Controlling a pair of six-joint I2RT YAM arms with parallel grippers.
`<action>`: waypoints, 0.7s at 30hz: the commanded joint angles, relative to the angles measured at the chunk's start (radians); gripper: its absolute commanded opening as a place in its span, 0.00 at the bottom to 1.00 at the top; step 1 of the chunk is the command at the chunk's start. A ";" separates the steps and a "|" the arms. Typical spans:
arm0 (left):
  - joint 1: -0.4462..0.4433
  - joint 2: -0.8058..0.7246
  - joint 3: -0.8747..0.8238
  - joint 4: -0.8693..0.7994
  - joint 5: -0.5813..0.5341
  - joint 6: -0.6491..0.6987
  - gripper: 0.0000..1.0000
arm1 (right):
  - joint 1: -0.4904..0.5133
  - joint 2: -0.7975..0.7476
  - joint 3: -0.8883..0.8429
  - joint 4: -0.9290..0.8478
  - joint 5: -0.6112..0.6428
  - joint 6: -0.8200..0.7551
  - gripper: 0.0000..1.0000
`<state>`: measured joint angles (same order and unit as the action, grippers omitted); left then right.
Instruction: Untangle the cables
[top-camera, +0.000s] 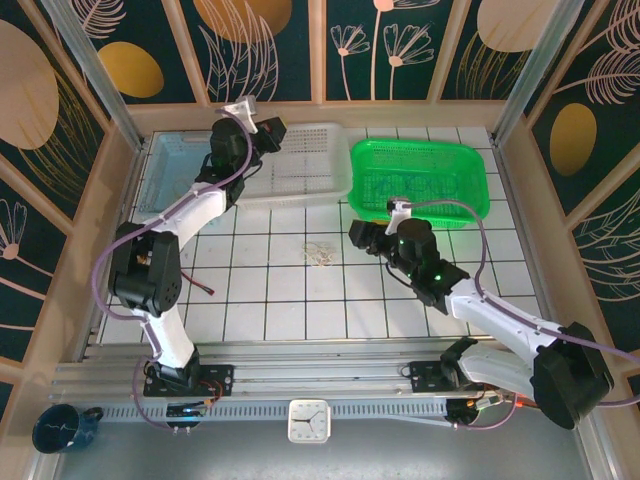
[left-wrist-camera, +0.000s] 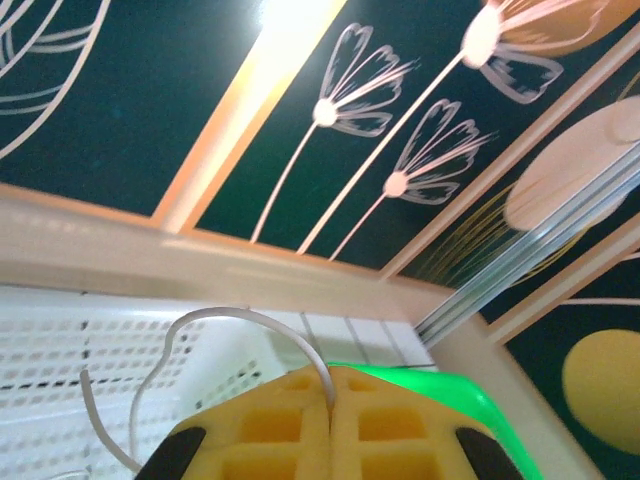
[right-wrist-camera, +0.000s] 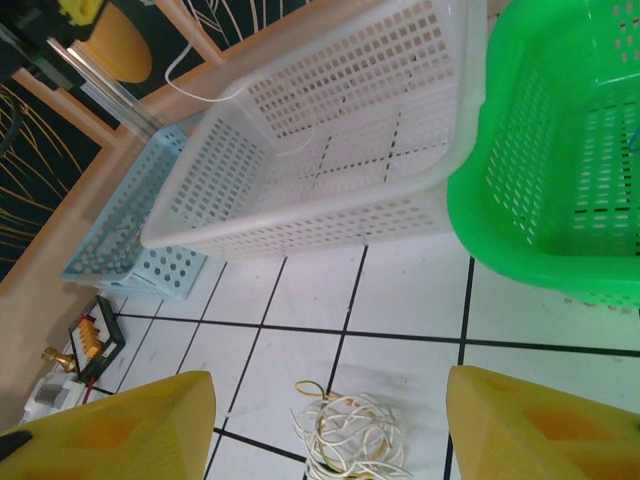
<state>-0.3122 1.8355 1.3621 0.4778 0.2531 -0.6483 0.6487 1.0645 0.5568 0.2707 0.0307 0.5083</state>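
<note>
- The light blue basket (top-camera: 165, 170) lies just left of the white basket (top-camera: 300, 170), against its left wall.
- A small black tray (right-wrist-camera: 95, 340) with red and yellow pieces sits on the near side of the light blue basket, left of the white basket's near corner.
- My left pincer (top-camera: 272, 127) hangs over the white basket's far rim. Its yellow fingers (left-wrist-camera: 270, 430) are pressed together, clamped on a loose cable (left-wrist-camera: 240, 315). The cable arcs up from between them and curls down over the basket's perforated floor.
- The cable tangle (top-camera: 320, 253) lies on the bare tiled tabletop (top-camera: 250, 300), on the near side of the white basket's right corner and apart from it.
- My right pincer (top-camera: 358, 235) is well above the tabletop just right of the tangle. Its fingers (right-wrist-camera: 110, 420) stand apart, and from the wrist the tangle (right-wrist-camera: 350, 435) lies between them, touching neither.
- The green basket (top-camera: 420, 180) stands right of the white basket, close against its right wall; I cannot tell whether they touch. Both baskets rise beyond the tangle as my right wrist sees it.
</note>
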 joint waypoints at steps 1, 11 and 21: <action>0.009 0.043 0.042 -0.028 0.010 0.052 0.14 | 0.003 -0.011 -0.014 -0.019 -0.007 0.018 0.63; 0.013 0.002 0.077 -0.135 0.036 0.093 0.93 | 0.058 0.082 0.051 -0.068 0.039 -0.016 0.62; 0.011 0.063 0.331 -0.629 -0.070 0.191 0.99 | 0.107 0.172 0.087 -0.073 0.064 -0.019 0.61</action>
<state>-0.3073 1.8702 1.6104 0.0681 0.2432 -0.5179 0.7429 1.2236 0.6033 0.2111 0.0624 0.5037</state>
